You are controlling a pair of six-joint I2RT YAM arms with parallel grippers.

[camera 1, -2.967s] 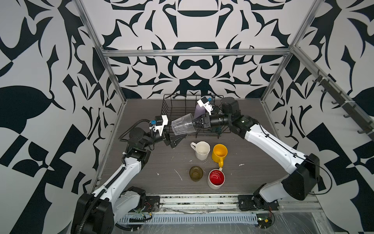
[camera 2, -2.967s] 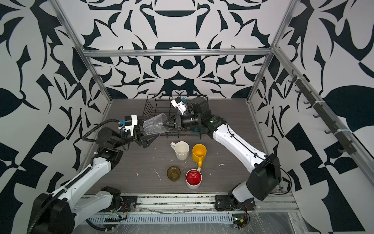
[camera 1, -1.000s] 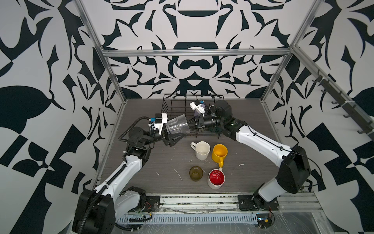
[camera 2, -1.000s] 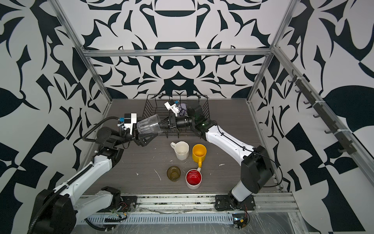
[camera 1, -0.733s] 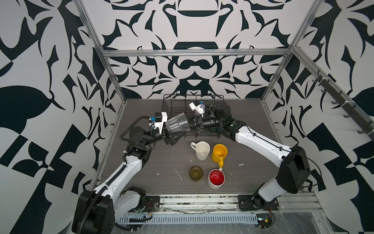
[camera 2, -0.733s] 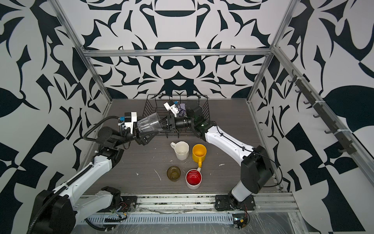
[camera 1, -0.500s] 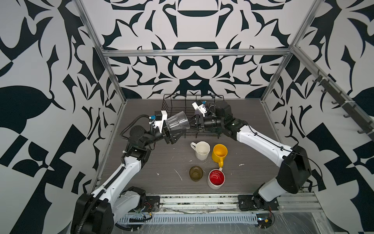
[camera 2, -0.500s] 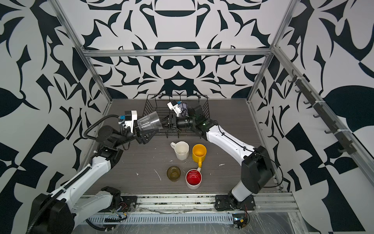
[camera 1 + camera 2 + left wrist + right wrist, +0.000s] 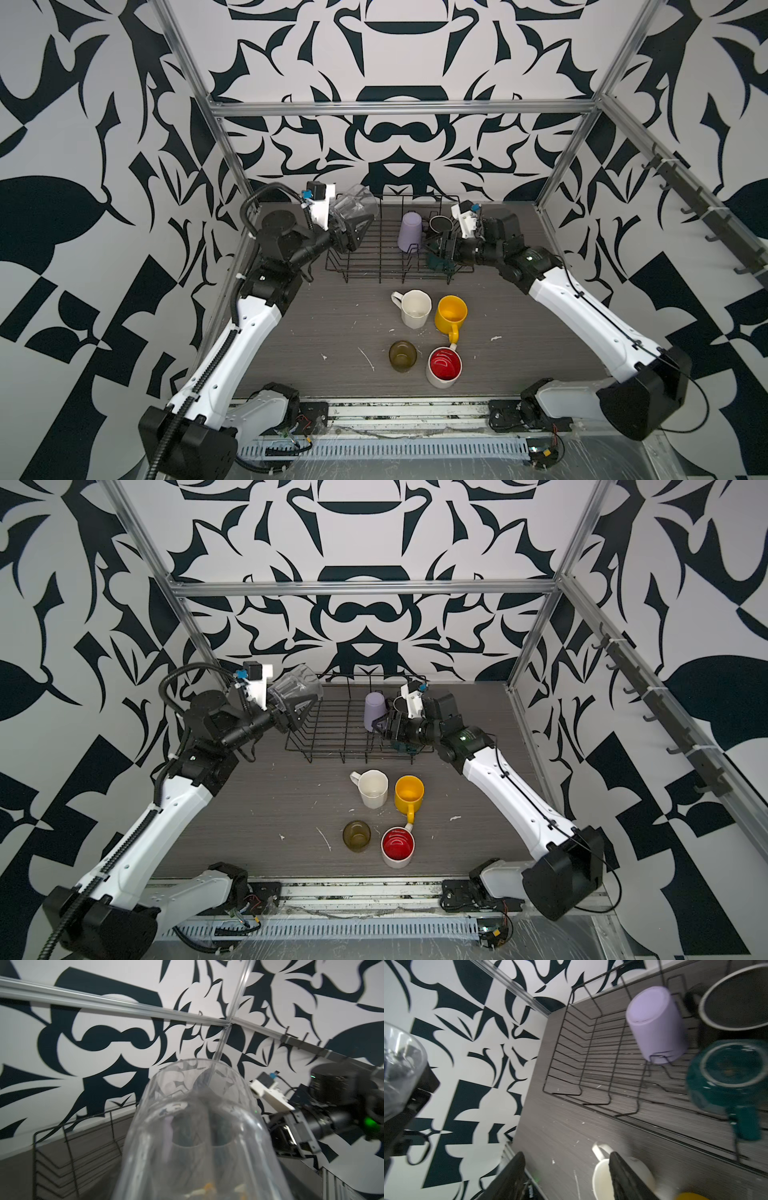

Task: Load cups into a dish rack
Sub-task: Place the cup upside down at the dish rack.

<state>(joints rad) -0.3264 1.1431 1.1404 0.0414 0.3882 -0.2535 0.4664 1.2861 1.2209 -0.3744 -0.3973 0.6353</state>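
My left gripper (image 9: pixel 348 227) is shut on the clear glass (image 9: pixel 355 207), holding it tilted in the air above the left end of the black wire dish rack (image 9: pixel 374 272). The glass (image 9: pixel 197 1126) fills the left wrist view and hides the fingers. My right gripper (image 9: pixel 437 246) is open and empty over the rack's right end, its fingers (image 9: pixel 623 1176) spread wide. In the rack stand an upturned lilac tumbler (image 9: pixel 656 1024), a black mug (image 9: pixel 735 995) and a dark-green mug (image 9: pixel 726 1076). In a top view the glass (image 9: pixel 295 690) sits left of the tumbler (image 9: pixel 374 710).
In front of the rack stand a white faceted mug (image 9: pixel 415 309), a yellow mug (image 9: pixel 451 313), an olive-brown glass (image 9: pixel 402 355) and a white mug with a red inside (image 9: pixel 444 368). The rack's left half holds nothing. Patterned walls and metal frame posts close in the table.
My right gripper has opened and drawn back to the right, away from the glass. My left arm has lifted the glass up and back toward the rack's left end.
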